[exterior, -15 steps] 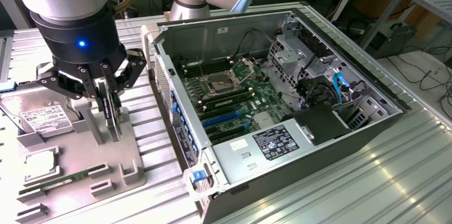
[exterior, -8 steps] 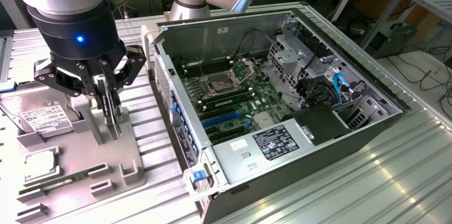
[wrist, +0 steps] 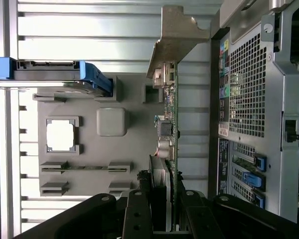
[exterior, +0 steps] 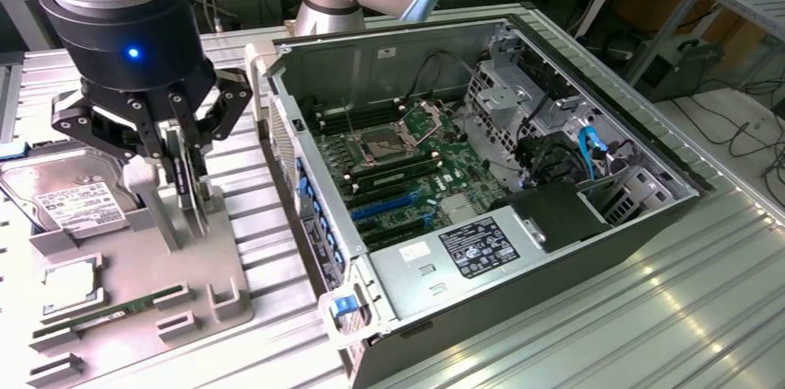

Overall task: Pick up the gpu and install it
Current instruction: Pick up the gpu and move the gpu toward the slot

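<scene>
Down over the grey tray (exterior: 233,288) (wrist: 89,149) with the gripper (exterior: 184,205) (wrist: 164,214), jaws pinching the gpu (exterior: 187,188) (wrist: 168,124) by its two flat faces. Standing edge-on at the tray's slot, on the tray's side nearest the open computer case (exterior: 368,67) (wrist: 246,89), silver bracket at the end far from the jaws; hard to say whether seated or just raised. Also on the tray: hard drive (exterior: 62,196) (wrist: 50,74), square chip (exterior: 68,283) (wrist: 60,135), RAM stick (exterior: 117,306) (wrist: 84,168) standing on its long edge. Beneath the tray, ribbed metal surface (exterior: 613,315) (wrist: 89,30)
</scene>
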{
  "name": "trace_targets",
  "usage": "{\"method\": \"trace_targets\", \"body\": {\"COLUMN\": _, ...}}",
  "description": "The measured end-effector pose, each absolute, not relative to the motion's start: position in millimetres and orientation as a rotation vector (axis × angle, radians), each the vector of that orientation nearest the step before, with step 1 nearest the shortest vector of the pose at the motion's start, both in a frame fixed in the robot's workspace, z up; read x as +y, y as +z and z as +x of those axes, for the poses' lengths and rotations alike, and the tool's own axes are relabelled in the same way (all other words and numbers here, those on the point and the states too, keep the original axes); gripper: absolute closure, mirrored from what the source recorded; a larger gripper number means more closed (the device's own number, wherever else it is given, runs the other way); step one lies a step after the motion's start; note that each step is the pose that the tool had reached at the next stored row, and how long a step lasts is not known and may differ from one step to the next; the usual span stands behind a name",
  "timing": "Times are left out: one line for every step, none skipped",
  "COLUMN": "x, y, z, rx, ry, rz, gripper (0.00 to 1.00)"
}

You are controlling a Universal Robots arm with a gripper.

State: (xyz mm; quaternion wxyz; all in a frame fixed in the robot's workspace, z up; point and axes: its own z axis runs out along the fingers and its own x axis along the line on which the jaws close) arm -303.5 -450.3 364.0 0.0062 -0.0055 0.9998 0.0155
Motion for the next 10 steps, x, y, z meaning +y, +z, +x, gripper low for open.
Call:
{"method": "trace_targets", "body": {"x": -450.3, "y": 366.6, "z": -303.5, "rx": 3.129, "ry": 0.049, "rz": -0.017, "gripper": 0.72}}
{"method": "trace_targets", "body": {"x": -450.3, "y": 368.0, "z": -303.5, "rx": 3.129, "ry": 0.049, "rz": -0.017, "gripper": 0.72}}
{"method": "trace_targets", "body": {"x": -450.3, "y": 369.1, "z": -303.5, "rx": 3.129, "ry": 0.049, "rz": -0.017, "gripper": 0.72}}
{"method": "trace_targets", "body": {"x": -450.3, "y": 370.1, "z": -303.5, "rx": 3.129, "ry": 0.049, "rz": -0.017, "gripper": 0.72}}
{"method": "trace_targets", "body": {"x": -450.3, "y": 371.0, "z": -303.5, "rx": 3.129, "ry": 0.049, "rz": -0.017, "gripper": 0.72}}
{"method": "trace_targets", "body": {"x": -450.3, "y": 372.0, "z": -303.5, "rx": 3.13, "ry": 0.049, "rz": -0.017, "gripper": 0.72}}
{"method": "trace_targets", "body": {"x": -450.3, "y": 373.1, "z": -303.5, "rx": 3.13, "ry": 0.049, "rz": -0.017, "gripper": 0.72}}
{"method": "trace_targets", "body": {"x": -450.3, "y": 374.1, "z": -303.5, "rx": 3.13, "ry": 0.049, "rz": -0.017, "gripper": 0.72}}
{"method": "trace_targets", "body": {"x": -450.3, "y": 375.4, "z": -303.5, "rx": 3.13, "ry": 0.049, "rz": -0.017, "gripper": 0.72}}
{"method": "trace_targets", "body": {"x": -450.3, "y": 376.6, "z": -303.5, "rx": 3.13, "ry": 0.049, "rz": -0.017, "gripper": 0.72}}
